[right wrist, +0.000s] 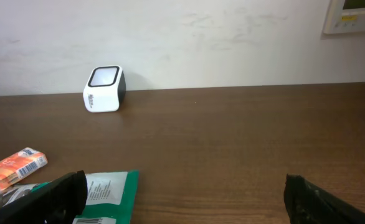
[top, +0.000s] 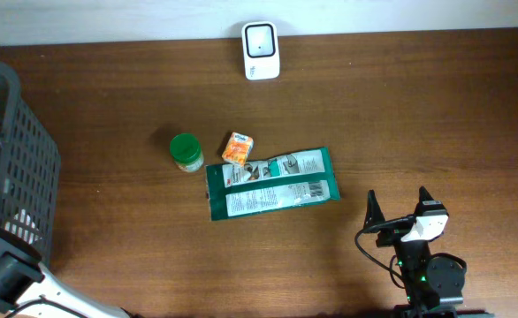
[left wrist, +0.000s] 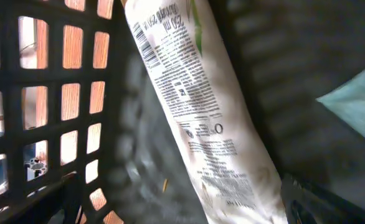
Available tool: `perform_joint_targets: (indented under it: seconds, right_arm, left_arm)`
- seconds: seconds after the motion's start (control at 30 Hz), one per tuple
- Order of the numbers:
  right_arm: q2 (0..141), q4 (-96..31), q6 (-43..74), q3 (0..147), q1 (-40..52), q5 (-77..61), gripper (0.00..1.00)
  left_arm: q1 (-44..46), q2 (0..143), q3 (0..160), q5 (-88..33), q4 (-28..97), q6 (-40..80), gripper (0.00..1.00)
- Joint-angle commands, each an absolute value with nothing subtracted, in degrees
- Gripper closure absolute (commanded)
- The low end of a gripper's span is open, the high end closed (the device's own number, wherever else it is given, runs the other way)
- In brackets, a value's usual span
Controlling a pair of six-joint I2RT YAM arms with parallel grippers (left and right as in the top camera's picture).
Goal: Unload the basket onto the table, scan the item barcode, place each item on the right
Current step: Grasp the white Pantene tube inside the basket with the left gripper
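White, print-covered packet [left wrist: 195, 124] lies inside the dark mesh basket [top: 25, 150] at the 9 o'clock edge of the table [top: 436, 106], its barcode [left wrist: 146, 46] face up. Over it hangs the left gripper [left wrist: 182, 214]. One dark finger [left wrist: 332, 202] shows just beside the packet at 5 o'clock in the wrist view, but the other is lost against the mesh; the jaws are open and the packet is released.

From the basket, two items look scanned and binned. Three look yet to do, at the table's middle: a green-and-white pouch [top: 272, 183], an orange carton [top: 237, 147] at its 11 o'clock, and a green-lidded jar [top: 186, 150] at the carton's 9 o'clock. Well apart from them, the scanner [top: 261, 50] stands at 12 o'clock. At 5 o'clock, near the pouch, the right gripper [top: 398, 205] waits with its jaws spread wide and empty.
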State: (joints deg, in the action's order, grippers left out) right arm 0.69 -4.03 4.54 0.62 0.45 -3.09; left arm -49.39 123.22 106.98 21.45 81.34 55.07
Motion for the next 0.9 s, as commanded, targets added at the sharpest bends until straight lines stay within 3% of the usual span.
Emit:
perform_joint_targets:
  seconds: [0.0,0.3,0.47,0.57,0.7,0.87]
  right_arm:
    - [0.3,-4.3,4.9,0.3,0.4,-3.2,0.01]
    - [0.3,-4.3,4.9,0.3,0.4,-3.2,0.02]
    - [0.3,-4.3,4.9,0.3,0.4,-3.2,0.02]
    - [0.3,-4.3,4.9,0.3,0.4,-3.2,0.02]
    - [0.3,-4.3,4.9,0.3,0.4,-3.2,0.02]
    - [0.3,-4.3,4.9,0.3,0.4,-3.2,0.02]
  left_arm:
    - [-50.1,122.9,101.4,23.5,78.1,55.9,0.01]
    - [-50.7,122.9,94.1,26.8,68.4,55.9,0.02]
    - [-50.7,122.9,92.7,26.9,67.9,55.9,0.37]
    - [-50.7,122.9,92.7,26.9,67.7,55.9,0.44]
    - [-50.7,122.9,92.7,26.8,67.7,55.9,0.63]
    - [-50.7,122.9,92.7,26.8,67.8,55.7,0.7]
